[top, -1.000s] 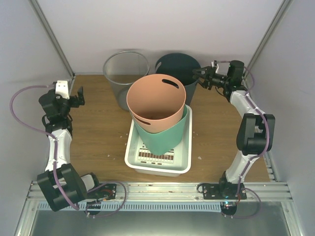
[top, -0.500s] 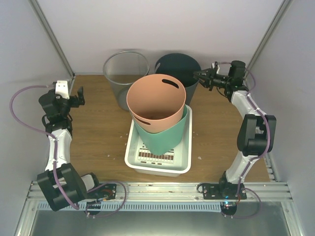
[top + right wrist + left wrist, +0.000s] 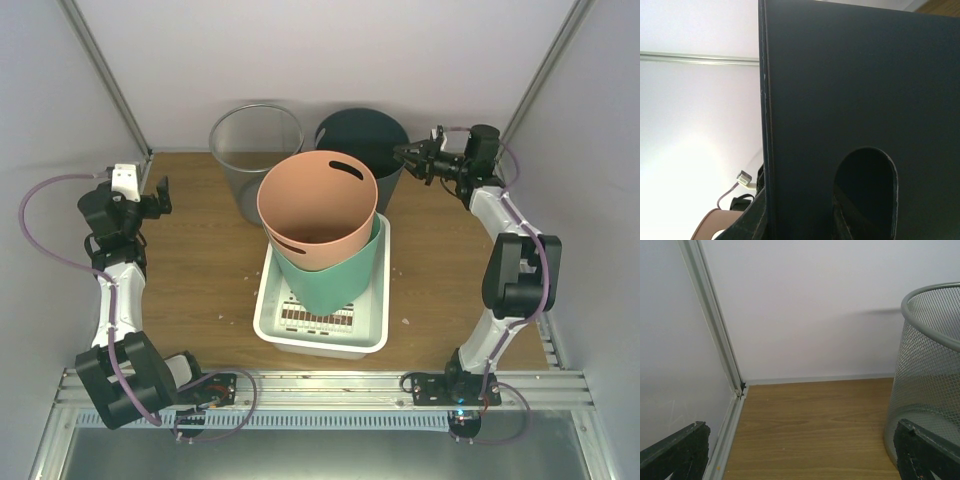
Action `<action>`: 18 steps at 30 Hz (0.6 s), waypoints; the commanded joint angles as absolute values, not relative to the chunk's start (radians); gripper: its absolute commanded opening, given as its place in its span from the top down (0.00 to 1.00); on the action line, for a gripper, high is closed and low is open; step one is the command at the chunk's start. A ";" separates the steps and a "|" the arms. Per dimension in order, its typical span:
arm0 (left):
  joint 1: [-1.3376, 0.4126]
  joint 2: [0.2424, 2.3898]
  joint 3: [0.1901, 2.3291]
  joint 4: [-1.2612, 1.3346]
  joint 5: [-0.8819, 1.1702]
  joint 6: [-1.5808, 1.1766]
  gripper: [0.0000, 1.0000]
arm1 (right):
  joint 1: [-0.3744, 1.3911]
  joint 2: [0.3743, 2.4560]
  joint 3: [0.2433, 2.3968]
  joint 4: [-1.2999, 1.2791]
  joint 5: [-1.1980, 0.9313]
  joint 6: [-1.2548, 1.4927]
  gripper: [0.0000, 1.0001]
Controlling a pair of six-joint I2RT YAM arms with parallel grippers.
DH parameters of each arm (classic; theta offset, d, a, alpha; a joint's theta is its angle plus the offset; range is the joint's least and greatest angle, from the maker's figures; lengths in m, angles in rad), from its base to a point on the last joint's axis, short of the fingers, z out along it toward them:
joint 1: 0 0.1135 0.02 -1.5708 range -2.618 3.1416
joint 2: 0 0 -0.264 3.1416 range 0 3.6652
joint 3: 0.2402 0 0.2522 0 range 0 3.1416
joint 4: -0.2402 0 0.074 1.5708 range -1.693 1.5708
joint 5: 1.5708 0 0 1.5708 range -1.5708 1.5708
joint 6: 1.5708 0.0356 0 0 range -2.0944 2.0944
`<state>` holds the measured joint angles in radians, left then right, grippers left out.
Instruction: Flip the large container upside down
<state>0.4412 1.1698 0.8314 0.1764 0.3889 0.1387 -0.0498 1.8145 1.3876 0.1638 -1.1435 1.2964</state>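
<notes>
Top view: large container (image 3: 360,135), dark, stands upright with its mouth up at the back of the bench (image 3: 200,280), right of centre and close to the rear wall. A wire mesh bin (image 3: 255,150), also upright, stands just beside it on the left.

In front of both: orange bin (image 3: 318,205) nested in a green bin (image 3: 330,275). The pair tilts, with its mouth towards the camera, and sits in a white tray (image 3: 275,325) mid-bench.

Right arm reaches in from the right side. The right end effector (image 3: 403,152) is at the right-hand rim of the large container, tips at the rim edge.

Right wrist view: the dark wall fills the centre and right of the frame, with the rim edge running top to bottom at left of centre. An oval handle cutout (image 3: 865,192) is in the lower part of the wall. One dark part shows low beside the rim edge and another through the cutout. The right end effector is pinching the wall.

Left arm is drawn back to the far left of the bench. The left end effector (image 3: 160,195) is near the left wall, well apart from all the bins.

Left wrist view: fingers (image 3: 677,452) sit at the two lower corners of the frame, spread wide with nothing between them, over bare bench. The mesh bin is at the right edge of that view
</notes>
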 commanded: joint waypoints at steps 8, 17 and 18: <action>0.450 1.182 0.854 0.232 0.416 0.105 0.01 | -0.065 1.718 1.693 -0.240 -0.954 0.758 0.99; 0.451 1.198 0.878 0.227 0.427 0.082 0.01 | -0.068 1.674 1.796 -0.399 -0.868 0.552 0.99; 0.450 1.198 0.880 0.226 0.429 0.079 0.01 | -0.065 1.665 1.815 -0.437 -0.821 0.506 0.99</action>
